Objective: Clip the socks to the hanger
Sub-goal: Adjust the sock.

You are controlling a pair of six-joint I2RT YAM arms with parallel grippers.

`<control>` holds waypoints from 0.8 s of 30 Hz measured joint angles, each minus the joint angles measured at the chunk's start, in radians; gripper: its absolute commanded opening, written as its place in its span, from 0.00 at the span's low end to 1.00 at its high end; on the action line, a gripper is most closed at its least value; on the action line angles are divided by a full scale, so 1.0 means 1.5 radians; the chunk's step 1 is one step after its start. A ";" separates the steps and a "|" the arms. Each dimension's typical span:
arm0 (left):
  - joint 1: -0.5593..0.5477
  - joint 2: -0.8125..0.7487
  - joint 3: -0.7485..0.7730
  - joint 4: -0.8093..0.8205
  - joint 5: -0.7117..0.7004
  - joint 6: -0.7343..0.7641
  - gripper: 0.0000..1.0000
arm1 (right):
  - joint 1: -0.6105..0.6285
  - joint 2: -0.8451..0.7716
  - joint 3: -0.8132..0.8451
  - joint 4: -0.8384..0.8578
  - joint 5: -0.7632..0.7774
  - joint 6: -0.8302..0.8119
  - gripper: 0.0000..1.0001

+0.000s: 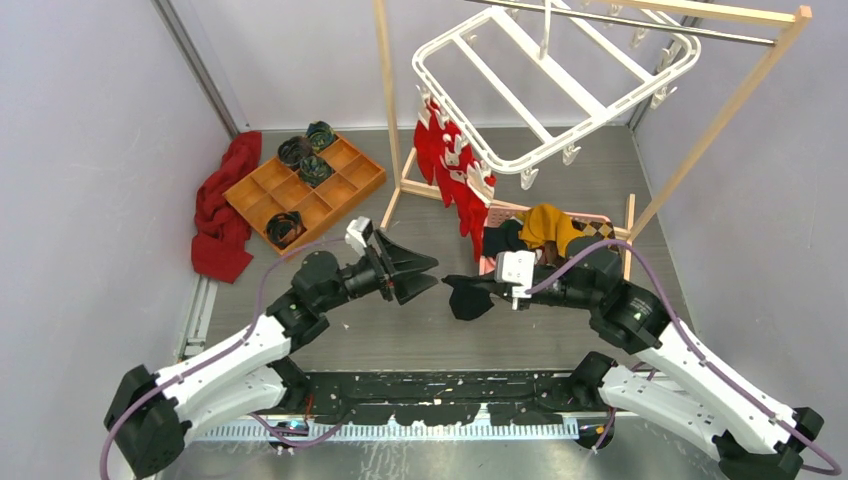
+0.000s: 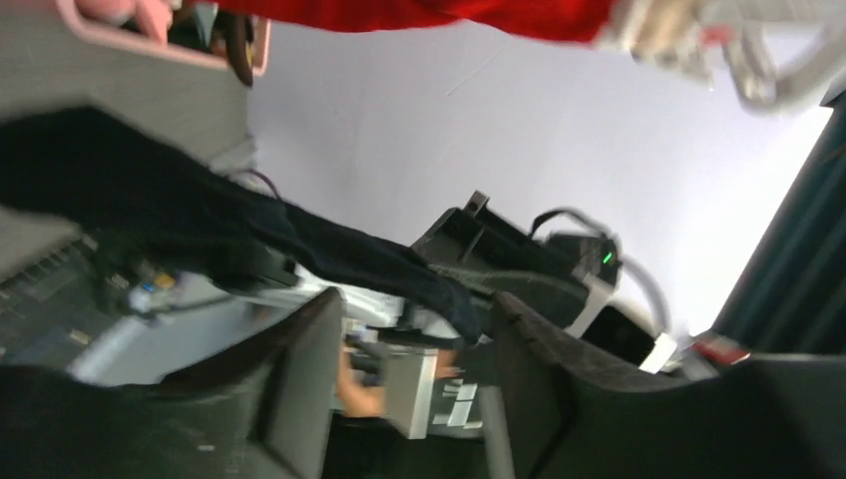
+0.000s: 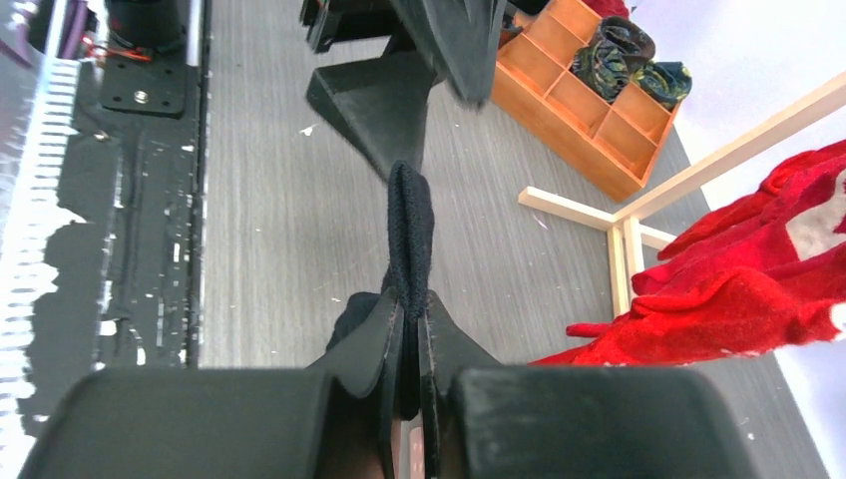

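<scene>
My right gripper [image 1: 480, 285] [image 3: 409, 309] is shut on a black sock [image 1: 465, 299] [image 3: 410, 235] and holds it above the table, its free end pointing at the left gripper. My left gripper [image 1: 436, 273] [image 2: 414, 299] is open and empty, a short way left of the sock, which crosses the left wrist view [image 2: 329, 244] just past its fingertips without touching them. The white hanger [image 1: 555, 85] hangs from the rod at the back, with red fabric [image 1: 450, 165] on its left-side clips. A mustard-yellow sock [image 1: 547, 225] and an argyle one [image 1: 596, 229] lie in a pink basket [image 1: 500, 210].
A wooden rack [image 1: 705, 130] carries the hanger; its foot bar [image 3: 574, 205] is near the right gripper. An orange compartment tray [image 1: 335, 190] with dark rolled bundles [image 1: 296, 152] sits back left, a red cloth [image 1: 222, 210] beside it. Grey walls close both sides.
</scene>
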 measured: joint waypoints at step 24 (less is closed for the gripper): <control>-0.029 -0.002 0.101 -0.045 0.188 0.971 0.72 | -0.091 0.074 0.058 -0.086 -0.213 0.081 0.06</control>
